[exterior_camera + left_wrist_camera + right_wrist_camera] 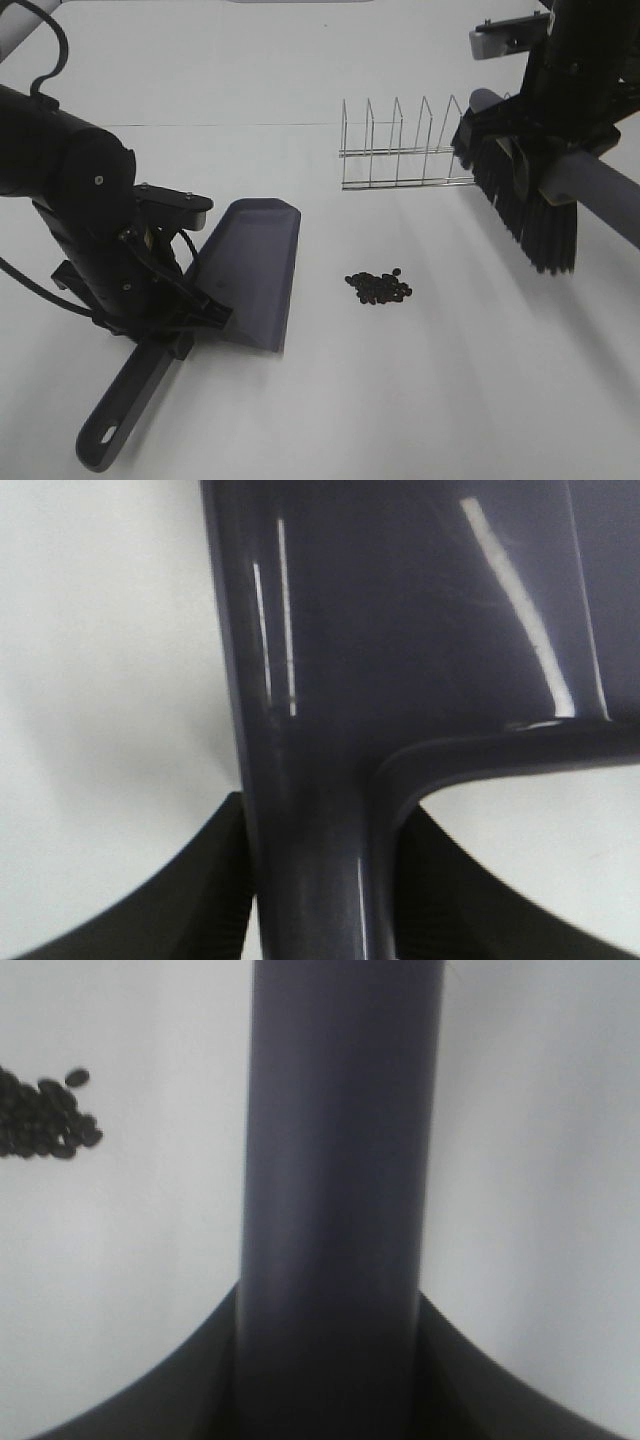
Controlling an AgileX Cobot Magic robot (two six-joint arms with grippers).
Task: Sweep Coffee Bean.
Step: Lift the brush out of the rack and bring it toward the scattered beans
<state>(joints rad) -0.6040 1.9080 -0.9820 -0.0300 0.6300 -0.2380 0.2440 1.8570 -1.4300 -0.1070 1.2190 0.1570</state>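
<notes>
- A white tabletop (450, 400) carries one small heap of tiny dark brown oval coffee beans (378, 288), a few dozen and too small to count exactly. The heap lies near the middle, on open surface.
- One grey-purple plastic dustpan (250, 270) sits left of the heap, near it but apart. Its long handle runs down toward the camera.
- The left gripper (320, 890) is clamped on the dustpan's handle, one dark finger on each side, right where it joins the pan.
- One hand brush with black bristles (515, 190) hangs at the right, well apart from the beans. The right gripper (330, 1360) is clenched around its round grey handle.
- One silver wire rack (405, 145) stands behind the heap. At least five upright loops show, and the brush head hides its right end.
</notes>
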